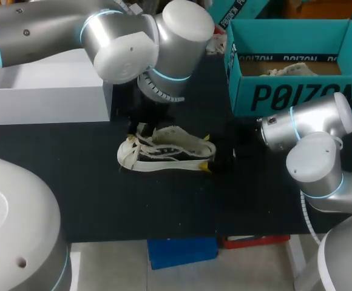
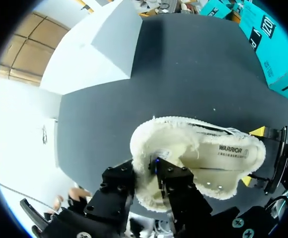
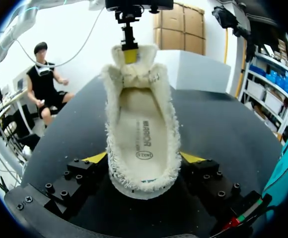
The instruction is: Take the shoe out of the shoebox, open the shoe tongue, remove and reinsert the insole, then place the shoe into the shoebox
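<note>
A white box (image 1: 42, 97) stands at the far left of the black table (image 1: 164, 206). Just right of it, the left arm comes down over the toe end of the shoe. The left gripper (image 2: 151, 173) pinches the fleecy tongue (image 3: 134, 74) between its fingers, one inside the shoe opening and one outside.

The shoe (image 1: 164, 151), a low fleece-lined sneaker with loose laces, lies at the middle of the table, outside the box, toe to the left. The printed insole (image 3: 140, 134) lies flat inside it.

At the heel, the right gripper (image 3: 143, 158) clamps the shoe, one yellow tip pressed to each side.

Far right stands the open teal shoebox (image 1: 297, 97), well apart from the shoe, holding the other shoe (image 1: 291, 70).

By my judgement, taking the shoe out is done and opening the tongue is under way. Whether the insole has been out and back I cannot tell. Returning the shoe to the shoebox is left.
</note>
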You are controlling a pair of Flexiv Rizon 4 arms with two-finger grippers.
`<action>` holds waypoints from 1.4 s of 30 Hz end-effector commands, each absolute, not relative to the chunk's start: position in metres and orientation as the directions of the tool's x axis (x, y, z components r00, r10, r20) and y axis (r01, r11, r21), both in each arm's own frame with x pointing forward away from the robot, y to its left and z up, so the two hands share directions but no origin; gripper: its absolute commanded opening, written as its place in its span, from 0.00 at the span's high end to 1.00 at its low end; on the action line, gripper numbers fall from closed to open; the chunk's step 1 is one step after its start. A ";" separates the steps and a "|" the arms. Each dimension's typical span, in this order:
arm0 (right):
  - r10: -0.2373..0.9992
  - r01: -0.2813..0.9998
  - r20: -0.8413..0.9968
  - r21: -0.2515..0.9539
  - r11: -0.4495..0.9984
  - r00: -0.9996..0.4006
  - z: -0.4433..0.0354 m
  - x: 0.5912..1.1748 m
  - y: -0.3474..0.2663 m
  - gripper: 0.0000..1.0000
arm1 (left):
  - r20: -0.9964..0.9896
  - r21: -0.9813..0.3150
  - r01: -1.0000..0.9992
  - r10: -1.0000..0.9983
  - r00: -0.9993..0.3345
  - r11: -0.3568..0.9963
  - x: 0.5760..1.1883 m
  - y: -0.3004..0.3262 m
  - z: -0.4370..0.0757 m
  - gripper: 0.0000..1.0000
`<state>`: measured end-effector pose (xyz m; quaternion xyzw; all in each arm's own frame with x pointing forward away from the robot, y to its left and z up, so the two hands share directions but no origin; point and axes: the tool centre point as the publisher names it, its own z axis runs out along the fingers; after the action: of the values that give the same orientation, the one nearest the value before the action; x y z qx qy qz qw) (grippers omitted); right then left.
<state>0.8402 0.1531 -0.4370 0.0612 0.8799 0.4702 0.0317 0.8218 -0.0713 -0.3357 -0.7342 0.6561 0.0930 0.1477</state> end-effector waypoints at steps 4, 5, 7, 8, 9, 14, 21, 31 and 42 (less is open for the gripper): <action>0.141 0.080 0.002 0.830 0.552 -0.990 -0.440 0.841 0.152 1.00 | -0.262 -0.100 -0.988 -0.955 0.138 -0.115 0.820 -0.042 -0.333 0.00; 0.141 0.080 0.002 0.830 0.552 -0.990 -0.440 0.841 0.152 1.00 | -0.259 -0.096 -0.988 -0.955 0.142 -0.121 0.820 -0.038 -0.333 0.00; 0.141 0.080 0.002 0.830 0.552 -0.990 -0.440 0.841 0.152 1.00 | -0.258 -0.092 -0.988 -0.956 0.142 -0.122 0.819 -0.032 -0.334 0.00; 0.141 0.080 0.002 0.830 0.552 -0.990 -0.440 0.841 0.152 1.00 | -0.258 -0.087 -0.988 -0.955 0.148 -0.129 0.819 -0.029 -0.336 0.00; 0.141 0.080 0.002 0.830 0.552 -0.990 -0.440 0.841 0.152 1.00 | -0.260 -0.084 -0.988 -0.954 0.151 -0.133 0.819 -0.027 -0.338 0.00; 0.141 0.080 0.002 0.830 0.552 -0.990 -0.440 0.841 0.152 1.00 | -0.271 -0.066 -0.986 -0.948 0.165 -0.153 0.819 -0.016 -0.353 0.00; 0.141 0.080 0.002 0.830 0.552 -0.990 -0.440 0.841 0.152 1.00 | -0.309 -0.138 -0.979 -0.933 0.186 -0.149 0.821 -0.012 -0.369 0.00; 0.141 0.080 0.002 0.830 0.552 -0.990 -0.440 0.841 0.152 1.00 | -0.205 -0.182 -0.983 -0.976 0.070 -0.032 0.816 -0.011 -0.339 0.00; 0.141 0.080 0.002 0.830 0.552 -0.990 -0.440 0.841 0.152 1.00 | 0.112 -0.114 -0.563 -0.553 -0.826 0.819 0.792 -0.047 -0.281 1.00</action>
<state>0.8402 0.1523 -0.4372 0.0615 0.8800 0.4699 0.0318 0.8000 -0.0504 -0.2944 -0.6254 0.7751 -0.0008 0.0899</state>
